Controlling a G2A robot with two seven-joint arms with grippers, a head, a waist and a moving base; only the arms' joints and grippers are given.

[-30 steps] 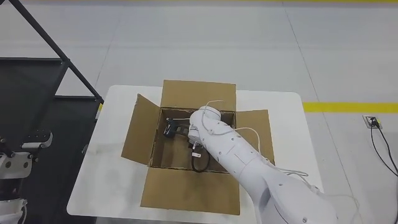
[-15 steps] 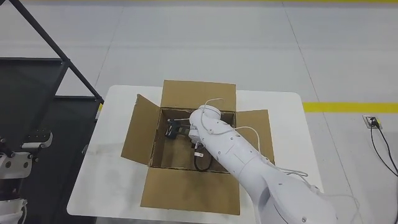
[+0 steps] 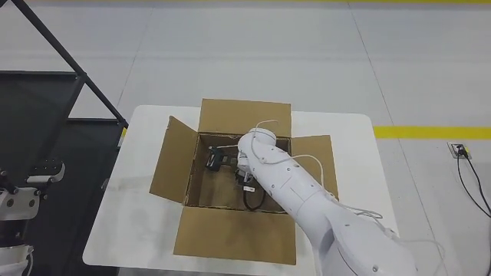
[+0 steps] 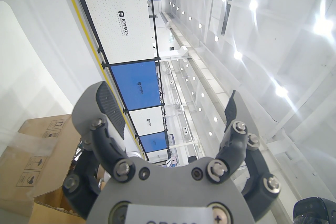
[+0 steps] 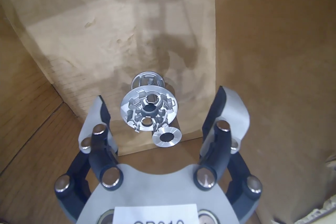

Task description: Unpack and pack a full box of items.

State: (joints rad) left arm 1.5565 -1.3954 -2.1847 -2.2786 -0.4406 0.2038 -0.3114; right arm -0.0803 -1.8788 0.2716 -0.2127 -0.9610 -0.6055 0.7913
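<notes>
Metal part [image 5: 149, 109] in the box [image 5: 265, 57] is faced by the wide-open right claw [image 5: 162, 100], so unpacking seems in hand; next the claw should be shut around it.

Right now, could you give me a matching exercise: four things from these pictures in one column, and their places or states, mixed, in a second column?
1. left end effector
2. right end effector
3. metal part
4. cardboard box

a. lies on brown paper
b. open, inside the box
c. flaps spread, on the white table
d. open, aimed at the ceiling

Pairs: 1-d, 2-b, 3-a, 4-c
</notes>
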